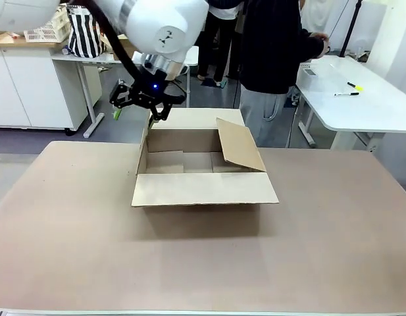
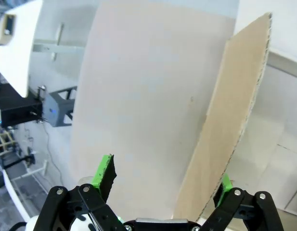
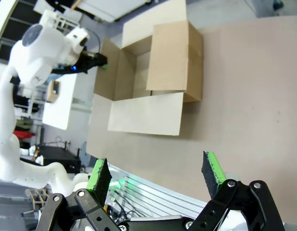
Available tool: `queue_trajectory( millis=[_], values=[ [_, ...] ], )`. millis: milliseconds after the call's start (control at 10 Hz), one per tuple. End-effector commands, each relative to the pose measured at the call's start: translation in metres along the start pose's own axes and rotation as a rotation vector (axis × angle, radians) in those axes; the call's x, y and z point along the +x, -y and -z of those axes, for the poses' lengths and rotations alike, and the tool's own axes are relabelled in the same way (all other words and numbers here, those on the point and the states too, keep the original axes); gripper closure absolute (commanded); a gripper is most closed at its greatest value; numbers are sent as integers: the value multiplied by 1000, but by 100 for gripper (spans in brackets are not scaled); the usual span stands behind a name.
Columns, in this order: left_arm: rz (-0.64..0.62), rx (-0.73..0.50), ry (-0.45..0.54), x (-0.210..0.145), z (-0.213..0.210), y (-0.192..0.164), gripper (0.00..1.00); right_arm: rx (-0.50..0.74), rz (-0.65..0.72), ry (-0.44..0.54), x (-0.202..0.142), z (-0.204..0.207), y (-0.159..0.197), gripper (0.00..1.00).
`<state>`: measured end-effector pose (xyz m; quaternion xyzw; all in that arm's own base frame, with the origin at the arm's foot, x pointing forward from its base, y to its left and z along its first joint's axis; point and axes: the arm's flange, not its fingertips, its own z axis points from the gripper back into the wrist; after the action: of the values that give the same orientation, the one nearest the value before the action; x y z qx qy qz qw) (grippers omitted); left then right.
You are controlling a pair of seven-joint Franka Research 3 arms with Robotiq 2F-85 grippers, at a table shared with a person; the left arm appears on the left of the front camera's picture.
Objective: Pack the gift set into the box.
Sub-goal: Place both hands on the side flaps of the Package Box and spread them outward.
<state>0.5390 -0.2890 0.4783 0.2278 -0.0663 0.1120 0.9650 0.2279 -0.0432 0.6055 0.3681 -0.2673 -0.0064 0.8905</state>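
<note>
The box [image 1: 203,164] stands open in the middle of the brown table, its near flap folded out flat, its right flap leaning inward and its bare cardboard floor showing. My left gripper [image 1: 135,108] hovers open at the box's far left corner. In the left wrist view the upright left flap [image 2: 225,134] runs between its green pads [image 2: 105,173], close to the right one. My right gripper [image 3: 158,175] is open with nothing in it, high over the table's near side and looking down on the box [image 3: 148,82]. The gift set is out of view.
A person [image 1: 275,52] in a dark top and grey trousers stands just beyond the box. A white table [image 1: 380,108] with markers lies at the far right. White cabinets and a striped bag [image 1: 84,33] are at the far left.
</note>
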Motion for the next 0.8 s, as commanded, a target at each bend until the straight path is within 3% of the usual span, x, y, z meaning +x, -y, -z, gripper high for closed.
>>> queue_trajectory(
  millis=[0,300,700],
  values=[
    [-21,-137,-40,-12,23,-28,0,26,-14,1,2,-2,0,0],
    [11,-429,-104,-4,47,-62,0,26,-14,1,2,-2,0,0],
    [-27,-694,-107,-9,73,-116,0,26,-14,1,2,-2,0,0]
  ],
)
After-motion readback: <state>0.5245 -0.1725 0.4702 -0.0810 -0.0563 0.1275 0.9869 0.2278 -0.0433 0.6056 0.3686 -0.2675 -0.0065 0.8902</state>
